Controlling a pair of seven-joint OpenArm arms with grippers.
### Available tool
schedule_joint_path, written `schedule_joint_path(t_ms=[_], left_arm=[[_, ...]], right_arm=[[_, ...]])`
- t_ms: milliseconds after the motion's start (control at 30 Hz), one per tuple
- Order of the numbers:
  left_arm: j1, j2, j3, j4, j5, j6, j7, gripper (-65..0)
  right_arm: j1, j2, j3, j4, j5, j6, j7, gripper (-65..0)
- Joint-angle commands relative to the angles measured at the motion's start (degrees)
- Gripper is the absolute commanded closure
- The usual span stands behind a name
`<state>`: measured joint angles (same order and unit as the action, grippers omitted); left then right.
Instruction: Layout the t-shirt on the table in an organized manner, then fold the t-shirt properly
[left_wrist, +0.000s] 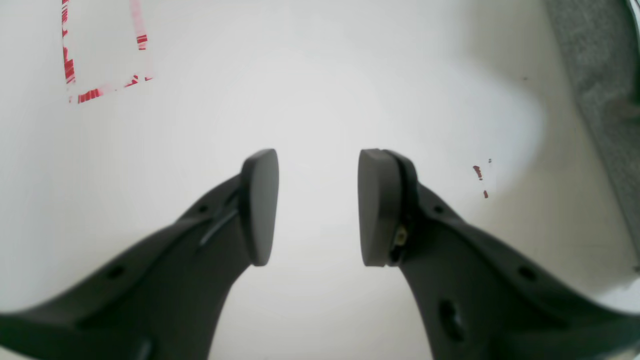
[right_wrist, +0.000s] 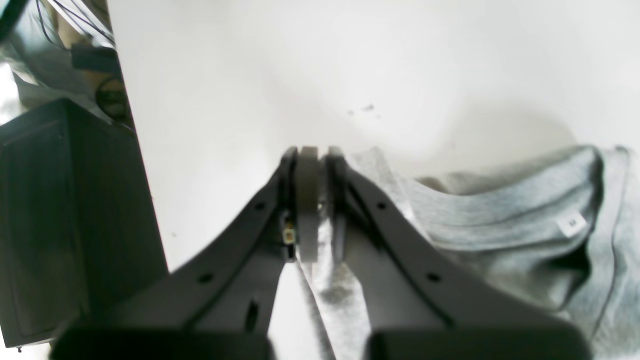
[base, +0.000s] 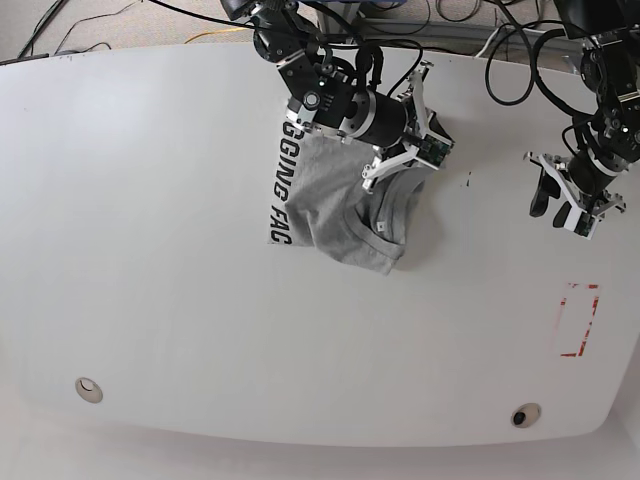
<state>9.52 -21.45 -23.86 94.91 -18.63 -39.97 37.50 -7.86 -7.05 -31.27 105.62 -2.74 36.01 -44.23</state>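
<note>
Pinching a fold of grey cloth, the right gripper (right_wrist: 315, 200) has its jaws pressed together on the edge of the t-shirt (right_wrist: 500, 220), as seen in the right wrist view; the collar with its small white tag (right_wrist: 571, 223) lies to the right of the jaws. In the left wrist view the left gripper (left_wrist: 318, 205) hangs with its jaws spread and nothing between them, bare white counter (left_wrist: 320, 90) beneath. In the base view the t-shirt (base: 330, 205) lies bunched on the counter's far middle, black lettering (base: 280, 190) showing along one edge, the right arm over it. Left gripper (base: 566, 205) is well apart from the shirt, off to the side. Red tape rectangle (base: 578, 320) is near it, toward the counter's near edge.
</note>
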Motion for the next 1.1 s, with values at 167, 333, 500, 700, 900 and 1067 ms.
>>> schedule_joint_path(t_ms=[167,333,500,700,900,1067], left_arm=[[-0.60,-0.92,-0.54,0.87,-0.84,-0.03,-1.41,-23.6],[-0.60,-0.92,-0.54,0.87,-0.84,-0.03,-1.41,-23.6],[-0.60,-0.92,-0.54,1.13,-0.84,-0.03,-1.41,-23.6],[-0.60,-0.92,-0.54,1.13,-0.84,-0.03,-1.41,-23.6],[0.64,-0.92,-0.28,2.19,-1.02,-0.03,-1.41,-23.6],[0.64,-0.57,1.66,5.97,-1.10,-0.03,-1.41,-23.6]], right_arm=[[2.01,-1.08,-2.62,-3.34,1.47,-2.47,1.28,-1.9],[3.95,-1.08,-6.32,-7.38,1.47,-6.87,1.37,-2.1],[5.62,-1.17,-7.81,-12.22,1.47,-10.03,1.55,-6.0],[5.70,-1.52,-7.81,-10.72,1.47,-11.26,1.55,-31.1],[5.70,-1.08,-7.37,-3.87,1.29,-12.32,1.46,-48.2],[5.97,1.73,-5.52,1.06,1.38,-11.97,1.37,-48.2]])
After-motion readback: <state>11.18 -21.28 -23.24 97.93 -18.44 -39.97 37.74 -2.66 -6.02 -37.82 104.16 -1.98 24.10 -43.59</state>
